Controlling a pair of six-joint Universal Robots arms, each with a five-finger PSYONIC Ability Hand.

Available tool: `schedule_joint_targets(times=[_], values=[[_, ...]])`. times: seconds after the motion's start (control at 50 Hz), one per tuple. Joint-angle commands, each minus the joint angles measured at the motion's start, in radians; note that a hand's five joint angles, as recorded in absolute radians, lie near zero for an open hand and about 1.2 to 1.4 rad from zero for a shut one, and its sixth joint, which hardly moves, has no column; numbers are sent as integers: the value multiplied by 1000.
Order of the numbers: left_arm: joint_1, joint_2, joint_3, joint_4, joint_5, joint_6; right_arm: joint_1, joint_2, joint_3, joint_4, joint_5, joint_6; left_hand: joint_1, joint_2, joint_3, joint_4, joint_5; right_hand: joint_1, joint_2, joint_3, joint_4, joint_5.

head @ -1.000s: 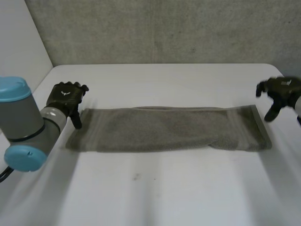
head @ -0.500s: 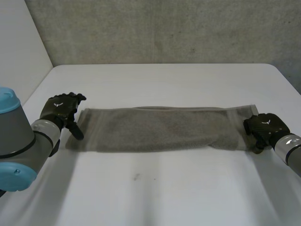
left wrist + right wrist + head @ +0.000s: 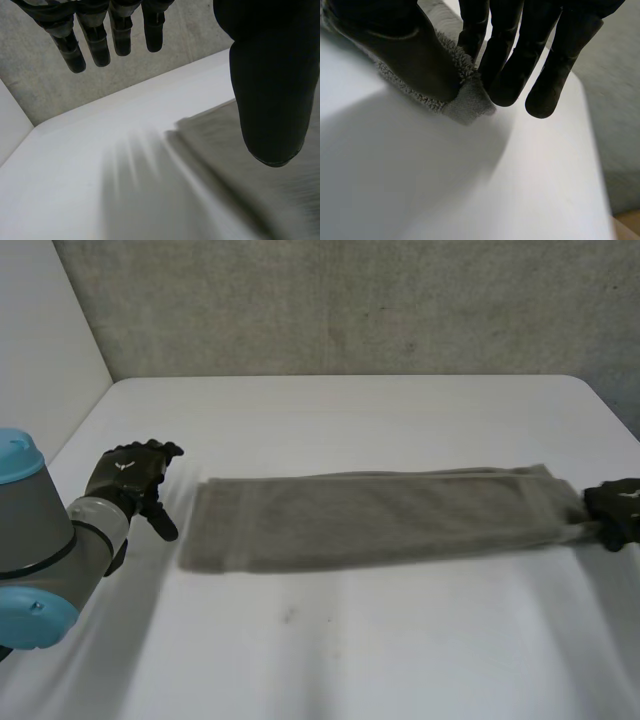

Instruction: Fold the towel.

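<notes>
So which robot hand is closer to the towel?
Right. The right hand pinches a corner at one end of the towel between thumb and fingers. The left hand is open beside the opposite end, holding nothing.

A long grey towel point(image 3: 380, 520) lies stretched flat across the white table point(image 3: 350, 650).
</notes>
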Motion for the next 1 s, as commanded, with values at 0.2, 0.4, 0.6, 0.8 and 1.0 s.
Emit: schedule_joint_targets(times=[0.2,0.4,0.6,0.8,1.0], values=[[-3,13,6,0,-3,-2,182,-59,-301,180,89,11,3,9,8,8,7,88,102,68,56,70],[-2,42,3,0,-4,-5,751,64,-498,177,175,65,-29,-23,-24,-25,-25,88,102,68,56,70],[-6,42,-5,0,-4,-5,1049,305,-592,217,182,64,-29,-23,-24,-25,-25,88,102,68,56,70],[-12,42,-5,2,-1,-5,996,136,-532,217,189,189,-29,-23,-24,-25,-25,-1133,-1120,-1154,-1165,-1152],[-81,48,33,2,-3,-5,759,-90,-216,211,173,334,-17,-11,-12,-13,-13,-1133,-1120,-1154,-1165,-1152]])
